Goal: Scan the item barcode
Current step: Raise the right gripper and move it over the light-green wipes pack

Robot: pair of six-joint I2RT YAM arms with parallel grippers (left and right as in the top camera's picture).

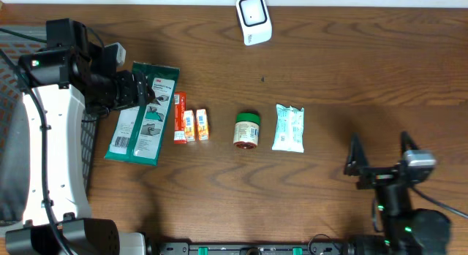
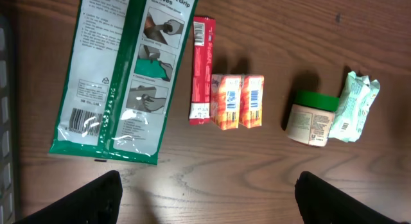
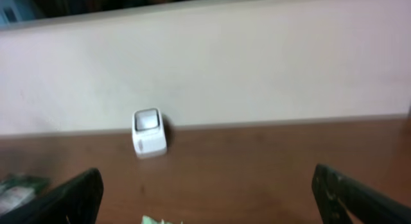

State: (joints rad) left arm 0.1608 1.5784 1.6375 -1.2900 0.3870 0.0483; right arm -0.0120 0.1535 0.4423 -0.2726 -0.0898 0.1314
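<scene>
Items are lying in a row on the table (image 1: 329, 80); both grippers are gaping wide and gripping nothing.
The glove pack (image 1: 142, 112) is lying flat with its barcode showing, and the left gripper (image 2: 212, 201) is hovering over one end of it, fingers spread and touching nothing; beside the pack, toward the right gripper (image 1: 379, 144), a red box (image 1: 179, 117) is lying, then two orange boxes (image 1: 195, 126) touching side by side, a green-lidded jar (image 1: 246, 130) and a pale wipes packet (image 1: 289, 128); the right gripper is moving well apart from the packet; the white scanner (image 1: 254, 19) is standing far ahead of it, by the wall.
</scene>
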